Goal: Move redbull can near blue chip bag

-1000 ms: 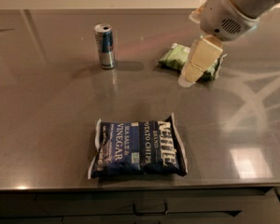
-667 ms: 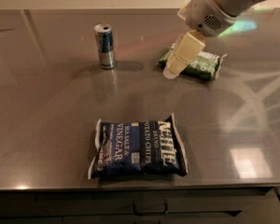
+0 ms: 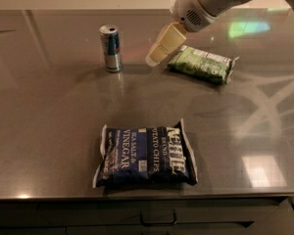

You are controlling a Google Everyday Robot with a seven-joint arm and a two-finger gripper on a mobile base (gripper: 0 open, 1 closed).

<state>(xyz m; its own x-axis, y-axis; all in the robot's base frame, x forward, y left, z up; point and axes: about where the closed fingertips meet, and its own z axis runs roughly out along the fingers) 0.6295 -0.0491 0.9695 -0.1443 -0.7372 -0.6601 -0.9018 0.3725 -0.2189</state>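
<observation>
Redbull can (image 3: pixel 111 49) upright at back left of tabletop (image 3: pixel 49 121), long axis vertical, silver top up. Blue chip bag (image 3: pixel 146 154) flat near front edge, long axis left-right, well apart from can. Hand (image 3: pixel 155 57) hovering between can and green bag (image 3: pixel 201 64), tilted down-left; fingers apart.

My one camera looks obliquely down from above the surface's (image 3: pixel 49 106) near edge, facing across it; my tool (image 3: pixel 156 57) hangs at upper centre.
</observation>
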